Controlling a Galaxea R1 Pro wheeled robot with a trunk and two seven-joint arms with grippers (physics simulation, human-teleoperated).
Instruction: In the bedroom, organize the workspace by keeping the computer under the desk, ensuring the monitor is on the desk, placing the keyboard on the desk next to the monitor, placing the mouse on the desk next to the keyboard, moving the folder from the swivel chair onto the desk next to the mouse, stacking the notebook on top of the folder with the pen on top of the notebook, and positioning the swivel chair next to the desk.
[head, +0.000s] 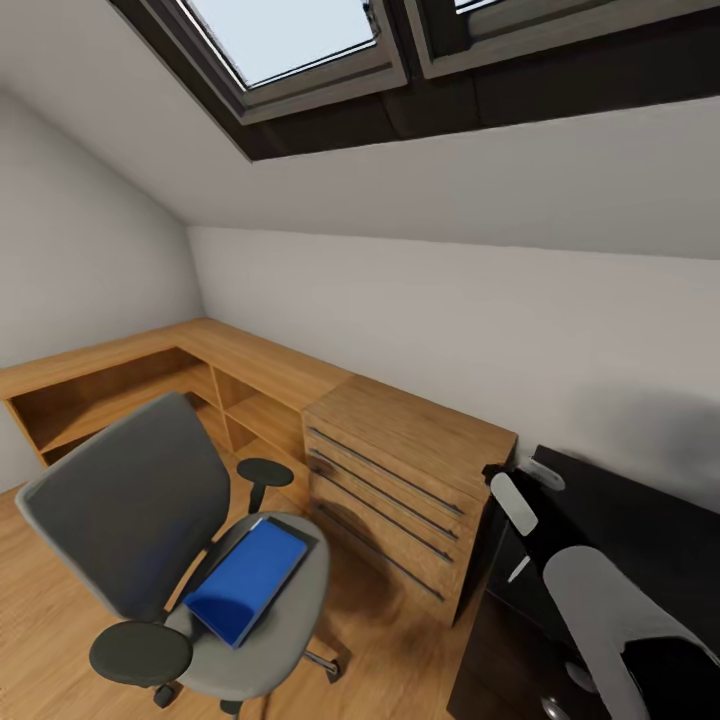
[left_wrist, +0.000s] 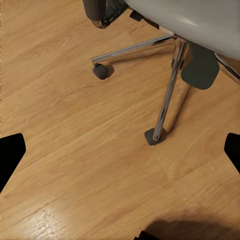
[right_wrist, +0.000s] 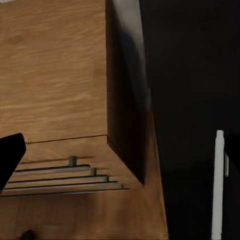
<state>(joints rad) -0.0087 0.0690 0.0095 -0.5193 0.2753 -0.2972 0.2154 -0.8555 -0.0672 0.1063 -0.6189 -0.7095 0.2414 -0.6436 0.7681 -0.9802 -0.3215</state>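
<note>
Folder: lies flat on the swivel chair seat.
Worktop: black, beside the wooden drawers.
Floor: open by the wheels.
Left claw: spread wide.
Right claw: can't tell.

Background fixtures: bedroom corner.
Light wooden drawer unit beside wooden corner shelving; skylight window overhead; wood floor.

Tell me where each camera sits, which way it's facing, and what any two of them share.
Head: high on the robot, looking down at the swivel chair with the folder; right arm shows.
Left wrist: aimed down at floor and chair base; dark pincer tips at the edges.
Right wrist: aimed down at drawer unit, desk, pen.
Shared: head and left wrist see the chair.
</note>
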